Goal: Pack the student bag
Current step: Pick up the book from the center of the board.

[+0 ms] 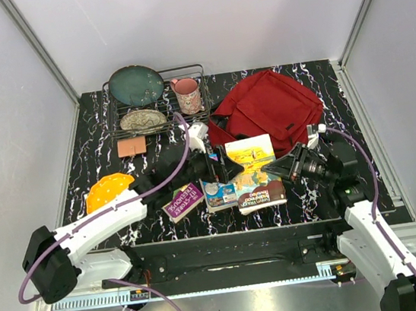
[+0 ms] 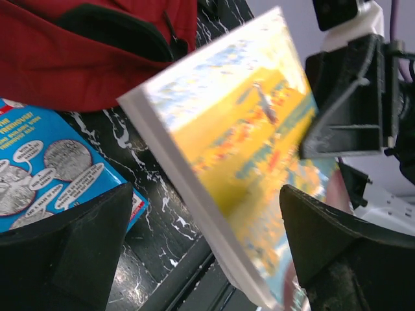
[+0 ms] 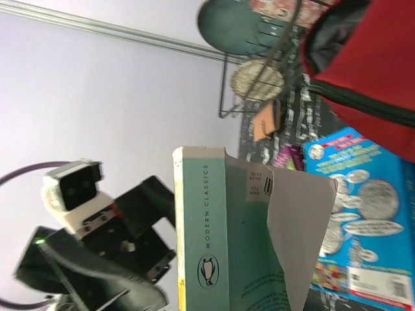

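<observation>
The black marbled table is carrying everything here. The student bag, dark red and slumped, is lying on the table's back-right part, just beyond a row of books. A dark gap is showing along its near side in the wrist views.

The two arms are reaching in from the near edge and meeting in the middle. The right gripper is clamping the right-hand edge of a yellow-covered book. That book is hanging tilted above the table, just in front of the bag, and from the right wrist its teal spine is showing the words "Modern Classics". The left gripper is standing spread wide, its fingers flanking the same book.

A wire dish rack is sitting at the back left, holding a teal plate, a patterned plate and a pink mug.

Two more books are lying flat at the near side: a blue comic-style book and a purple book further left.

An orange disc is resting near the left edge. A small tan square is lying just in front of the rack.
</observation>
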You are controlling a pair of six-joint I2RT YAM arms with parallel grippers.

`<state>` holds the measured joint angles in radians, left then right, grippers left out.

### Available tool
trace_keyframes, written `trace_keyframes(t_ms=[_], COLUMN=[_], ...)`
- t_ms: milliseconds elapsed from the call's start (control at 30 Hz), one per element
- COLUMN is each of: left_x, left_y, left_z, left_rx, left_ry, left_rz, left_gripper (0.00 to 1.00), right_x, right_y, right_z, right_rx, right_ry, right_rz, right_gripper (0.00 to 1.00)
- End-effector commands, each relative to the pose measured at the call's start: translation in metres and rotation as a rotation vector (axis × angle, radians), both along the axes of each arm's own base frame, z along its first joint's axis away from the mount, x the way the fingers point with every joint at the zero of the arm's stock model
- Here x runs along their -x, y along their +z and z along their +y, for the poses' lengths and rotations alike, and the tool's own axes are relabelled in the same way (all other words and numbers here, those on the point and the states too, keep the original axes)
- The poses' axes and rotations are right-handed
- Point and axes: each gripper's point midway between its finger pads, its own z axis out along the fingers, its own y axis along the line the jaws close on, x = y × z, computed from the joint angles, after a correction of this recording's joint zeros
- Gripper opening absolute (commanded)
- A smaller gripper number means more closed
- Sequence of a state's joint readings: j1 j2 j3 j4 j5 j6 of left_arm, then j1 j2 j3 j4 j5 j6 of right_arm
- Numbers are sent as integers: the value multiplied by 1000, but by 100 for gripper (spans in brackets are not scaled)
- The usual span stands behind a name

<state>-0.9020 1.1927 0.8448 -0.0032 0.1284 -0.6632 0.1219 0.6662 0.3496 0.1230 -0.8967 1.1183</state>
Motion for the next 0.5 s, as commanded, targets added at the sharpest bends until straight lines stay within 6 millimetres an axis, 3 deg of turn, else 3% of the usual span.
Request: trace_keyframes(t_ms=[0,233,267,467], left_x=[-19,-14,-15,-2], left_y=[35,61,72,82], left_z=[-1,-15,-16,-24], left_rx=[140,315,362,442], left_ry=[19,-88,-102,-189], left_rz=[-53,-45,-70,-58], left_gripper=[99,99,99,99], right_x=[19,32,33,38], right_y=[88,116,119,130], right_z=[8,8,7,6], right_rx=[-148,-227,-235,-299], right_ry=[113,148,151,159], right_rz=[-228,-278,-283,-308], right_gripper=[0,0,0,0])
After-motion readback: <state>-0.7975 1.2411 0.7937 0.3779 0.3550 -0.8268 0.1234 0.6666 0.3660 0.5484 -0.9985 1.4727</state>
